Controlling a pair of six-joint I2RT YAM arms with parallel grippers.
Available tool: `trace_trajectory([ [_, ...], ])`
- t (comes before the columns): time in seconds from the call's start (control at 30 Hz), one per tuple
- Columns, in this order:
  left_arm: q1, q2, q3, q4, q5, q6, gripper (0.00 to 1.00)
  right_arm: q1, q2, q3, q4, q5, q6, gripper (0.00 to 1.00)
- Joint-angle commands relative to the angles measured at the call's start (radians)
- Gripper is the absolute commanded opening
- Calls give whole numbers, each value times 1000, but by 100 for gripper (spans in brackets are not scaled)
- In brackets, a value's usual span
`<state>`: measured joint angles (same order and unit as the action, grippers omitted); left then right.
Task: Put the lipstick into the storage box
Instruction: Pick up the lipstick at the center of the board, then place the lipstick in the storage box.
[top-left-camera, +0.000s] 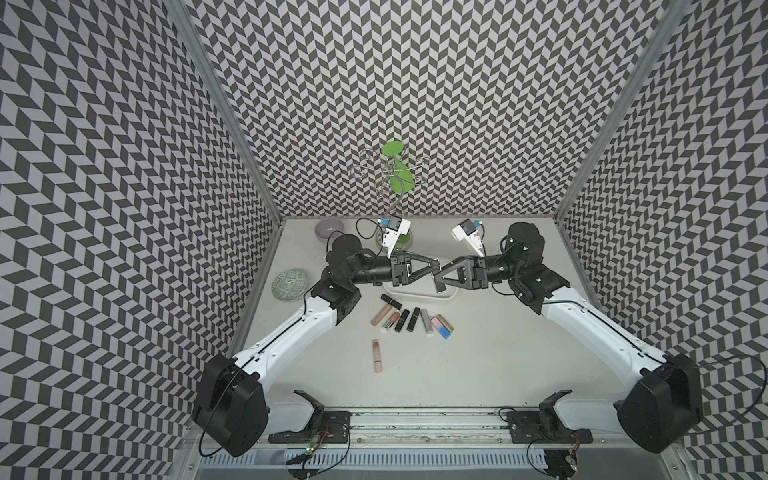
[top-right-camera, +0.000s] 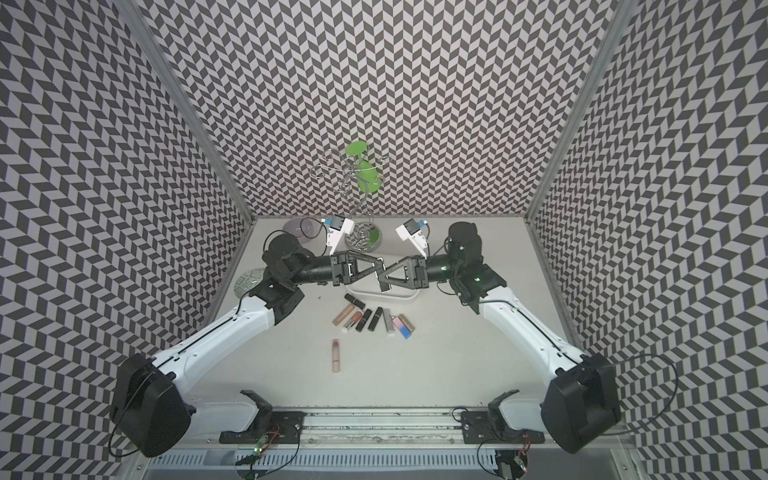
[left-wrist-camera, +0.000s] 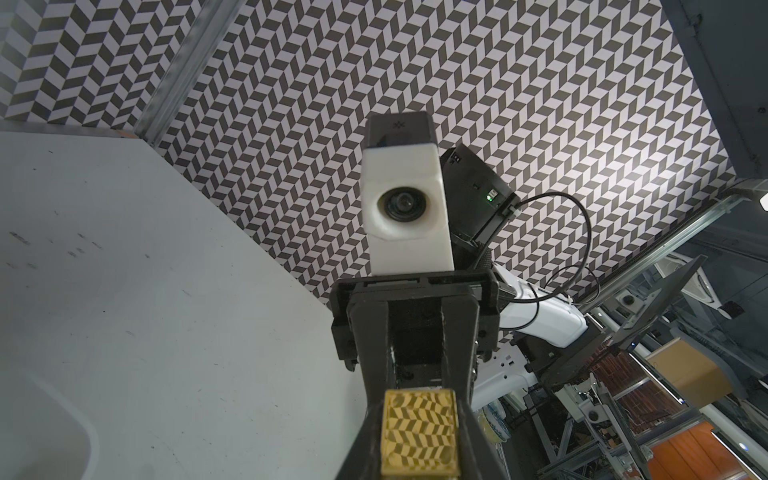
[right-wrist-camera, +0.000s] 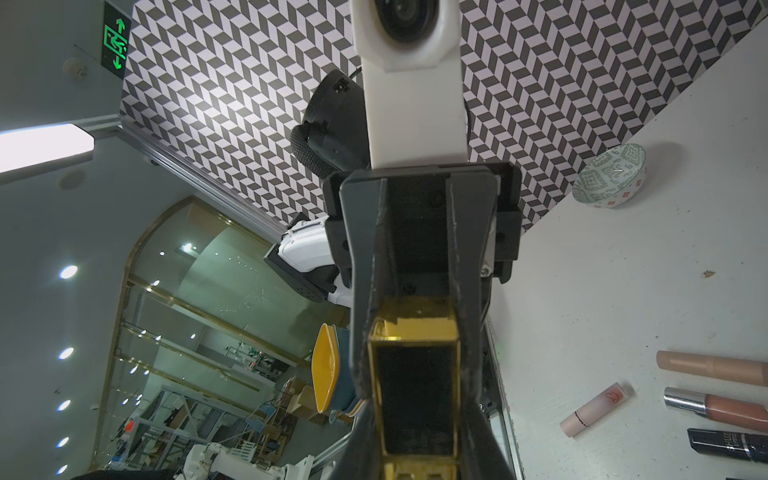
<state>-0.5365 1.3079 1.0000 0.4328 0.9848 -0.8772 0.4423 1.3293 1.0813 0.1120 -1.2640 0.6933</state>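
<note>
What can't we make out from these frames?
- storage box: inside mostly covered by left pincer and right pincer in both top views, contents unknown; left wrist view catches only a corner.
- held lipstick: wrist views show only part; in top views, crossed pincers cover most of it.
- lipsticks on the table: print too small in top views; right wrist view's edge crops them.

Over the white storage box (top-left-camera: 415, 296), midway along the desk (top-left-camera: 498, 353), the left tool (top-left-camera: 437, 266) and right tool (top-left-camera: 444, 277) meet tip to tip. A row of lipsticks (top-left-camera: 409, 320) lies just in front of it, and a pink lipstick (top-left-camera: 377, 355) lies apart, nearer the front edge. A lilac bowl (top-left-camera: 329, 230) sits in the far left corner, and a green-patterned bowl (top-left-camera: 289, 284) by the left edge.
</note>
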Motion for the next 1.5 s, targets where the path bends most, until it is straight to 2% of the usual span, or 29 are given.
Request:
trace_trajectory([
  [0.0, -10, -5, 25, 21, 31, 34, 14, 4, 8, 3, 23, 18, 12, 33],
  [0.03, -8, -5, 25, 17, 31, 35, 12, 4, 8, 3, 23, 21, 11, 38],
  [0.2, -8, -5, 36, -46, 26, 76, 7, -3, 5, 22, -19, 48, -27, 76],
  [0.23, -7, -5, 48, -91, 20, 105, 7, -11, 4, 35, -54, 62, -50, 85],
  [0.3, -2, -1, 81, -211, -8, 178, 7, -33, -5, 60, -108, 88, -92, 91],
  [0.33, 2, 5, 102, -284, -28, 224, 6, -51, -15, 69, -132, 109, -108, 99],
  [0.43, 17, 35, 185, -521, -132, 368, 6, -98, -59, 99, -219, 242, -170, 100],
  [0.6, 29, 160, 391, -911, -429, 607, 6, -127, -100, 179, -469, 545, -317, 100],
  [0.67, 29, 232, 475, -1023, -558, 678, 6, -128, -108, 202, -568, 664, -378, 100],
  [0.77, 30, 327, 549, -1100, -680, 754, 4, -126, -134, 192, -644, 782, -442, 100],
  [1.07, 55, 548, 617, -1116, -768, 790, 1, -106, -250, 29, -634, 830, -502, 100],
  [1.47, 93, 717, 697, -1144, -864, 799, 0, -27, -246, -51, -584, 836, -539, 100],
])
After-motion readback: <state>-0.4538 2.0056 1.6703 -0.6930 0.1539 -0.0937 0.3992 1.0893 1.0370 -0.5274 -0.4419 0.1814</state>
